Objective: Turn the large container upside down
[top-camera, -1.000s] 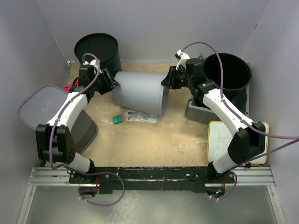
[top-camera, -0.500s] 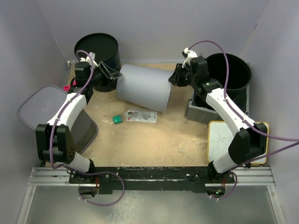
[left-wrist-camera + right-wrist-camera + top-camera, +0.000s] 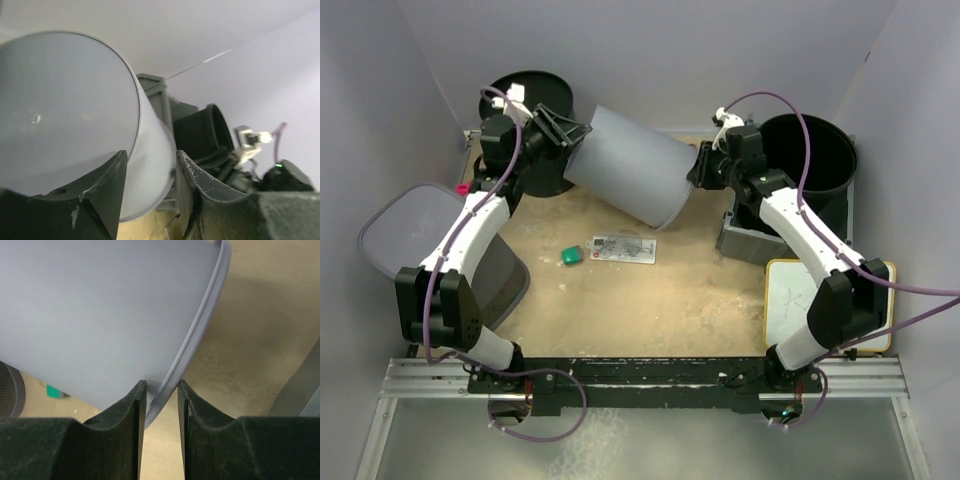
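Large container [image 3: 628, 178] tilted above the counter [image 3: 650, 300] at twelve o'clock: left jaws clamp its higher base edge, right jaws pinch its lower rim, likely to tip it mouth-down.

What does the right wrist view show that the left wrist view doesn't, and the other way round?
Only the right wrist view: the grey container's open rim pinched between the right fingers, and a small green item on the table. Only the left wrist view: the container's closed base, the left fingers at its edge, and the right-hand black bin. Both: the container's grey side wall.
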`<state>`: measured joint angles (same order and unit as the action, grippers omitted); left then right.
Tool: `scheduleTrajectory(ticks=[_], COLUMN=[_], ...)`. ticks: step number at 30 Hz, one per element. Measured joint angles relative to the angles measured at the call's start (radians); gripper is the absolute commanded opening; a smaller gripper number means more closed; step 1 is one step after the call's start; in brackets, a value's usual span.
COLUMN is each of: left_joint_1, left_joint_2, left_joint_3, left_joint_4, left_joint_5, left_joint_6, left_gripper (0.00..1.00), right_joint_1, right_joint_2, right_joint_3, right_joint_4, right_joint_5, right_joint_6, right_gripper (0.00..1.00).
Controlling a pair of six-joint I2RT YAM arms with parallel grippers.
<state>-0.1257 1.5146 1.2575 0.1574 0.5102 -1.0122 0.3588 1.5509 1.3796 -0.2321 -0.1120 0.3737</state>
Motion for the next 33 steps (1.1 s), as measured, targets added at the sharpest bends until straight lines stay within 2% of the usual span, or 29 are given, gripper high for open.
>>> scheduleTrajectory(ticks=[9, 14, 22, 27, 33], left_joint_1=[-0.111, -0.175, -0.185, -0.185, -0.185], left_joint_2=[0.047, 0.094, 0.113, 0.103, 0.021], left_joint_3=[0.095, 0.095, 0.105, 0.183, 0.198], left_joint_4=[0.111, 0.109, 0.095, -0.080, -0.353], left_joint_5=[0.065, 0.119, 0.137, 0.110, 0.011], left_joint_6=[-0.057, -0.080, -0.084, 0.049, 0.300], left_gripper=[0.39, 0.40, 0.41, 0.44, 0.45], right_joint_1=[0.016, 0.053, 0.054, 0.054, 0.054], right_joint_2=[0.080, 0.085, 0.039, -0.082, -0.298], right_joint_3=[-0.046, -0.038, -0.037, -0.014, -0.019], right_joint_4=[-0.017, 0.046, 0.045, -0.013, -0.034], right_joint_5=[-0.042, -0.089, -0.094, -0.031, 0.151], right_joint_6=[0.026, 0.048, 0.044, -0.026, -0.142], right_gripper=[0.37, 0.45, 0.60, 0.68, 0.91])
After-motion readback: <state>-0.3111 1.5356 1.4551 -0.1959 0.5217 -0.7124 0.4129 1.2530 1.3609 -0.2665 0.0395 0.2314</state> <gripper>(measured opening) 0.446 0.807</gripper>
